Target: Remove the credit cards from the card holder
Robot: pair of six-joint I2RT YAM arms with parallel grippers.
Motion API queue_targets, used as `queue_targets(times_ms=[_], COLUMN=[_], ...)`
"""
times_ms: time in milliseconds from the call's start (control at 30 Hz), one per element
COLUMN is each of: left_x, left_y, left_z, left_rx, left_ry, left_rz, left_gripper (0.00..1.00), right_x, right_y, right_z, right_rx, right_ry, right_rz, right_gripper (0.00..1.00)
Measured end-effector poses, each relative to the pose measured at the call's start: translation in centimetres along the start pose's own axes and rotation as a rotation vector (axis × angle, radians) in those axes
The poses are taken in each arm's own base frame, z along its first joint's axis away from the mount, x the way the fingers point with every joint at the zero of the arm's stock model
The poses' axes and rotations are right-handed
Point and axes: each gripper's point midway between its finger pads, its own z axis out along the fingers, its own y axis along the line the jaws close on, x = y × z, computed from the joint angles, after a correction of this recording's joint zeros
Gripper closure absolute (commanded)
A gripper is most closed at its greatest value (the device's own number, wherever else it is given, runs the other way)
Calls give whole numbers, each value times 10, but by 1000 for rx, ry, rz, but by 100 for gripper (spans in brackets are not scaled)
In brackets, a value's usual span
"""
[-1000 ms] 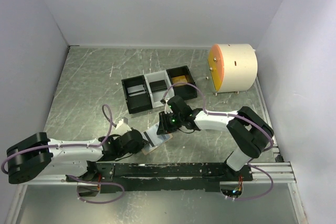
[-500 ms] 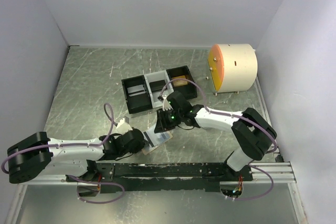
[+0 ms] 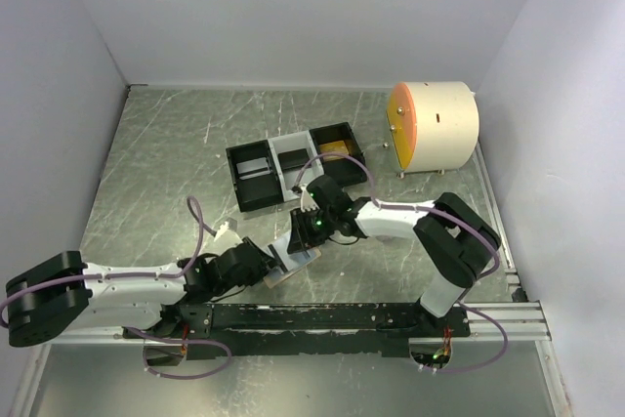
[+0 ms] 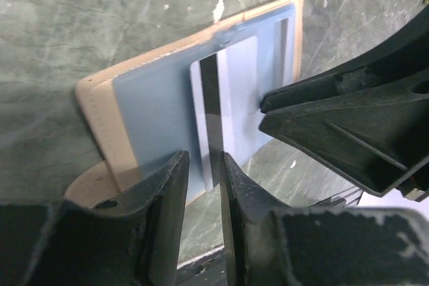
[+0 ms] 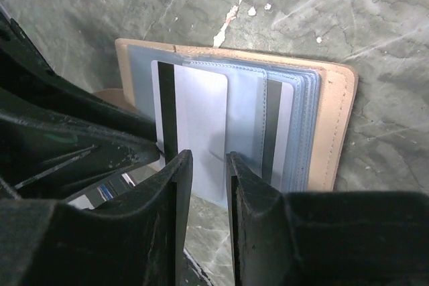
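Camera up top first: the card holder lies open on the table toward the near edge, right between the two claws. The left claw comes at it from the left and the right claw from the far right. Both are pretty much on top of it, so neither is really nearer. Behind them is the three-slot tray with a gold card already in its right-hand slot. A white drum with an orange face sits well off to the right. Nothing stands between the holder and the tray apart from the right claw.

Left wrist cam: the pale blue inside faces up, with the tan border on the left and top, and a striped card pokes out of a slot. The left jaws stand a little apart with nothing pinched, and the holder's near edge is just past them. The right claw's tip looks to touch that card's right-hand edge.

Right wrist cam: this is the bit that matters imo. The striped card lies dead ahead of the right fingers. Its long axis points straight away from them and its loose short end is right at the gap. The jaws are narrowly parted with table showing through, so no grip yet as far as I can see. A second card sits deeper in the sleeves to the right. The left claw crowds in from the left, just beside the card, and that's what I'd worry about bumping on the pull.
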Motion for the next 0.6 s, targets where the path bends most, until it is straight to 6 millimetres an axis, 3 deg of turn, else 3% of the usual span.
queue_targets(times_ms=[100,400,600], left_x=[1,1,2], left_y=[7,-2,0], left_z=[1,4,9], left_rx=[23,75,84], left_ry=[1,-6,-12], left_rz=[-16,-55,-73], left_gripper=[61,64,79], right_x=[1,4,5], right_y=[0,2,3], right_z=[0,1,1], right_rx=[-7,-47,-54], right_ry=[-12,-37,-43], right_rz=[-3,10,16], right_gripper=[72,72,72])
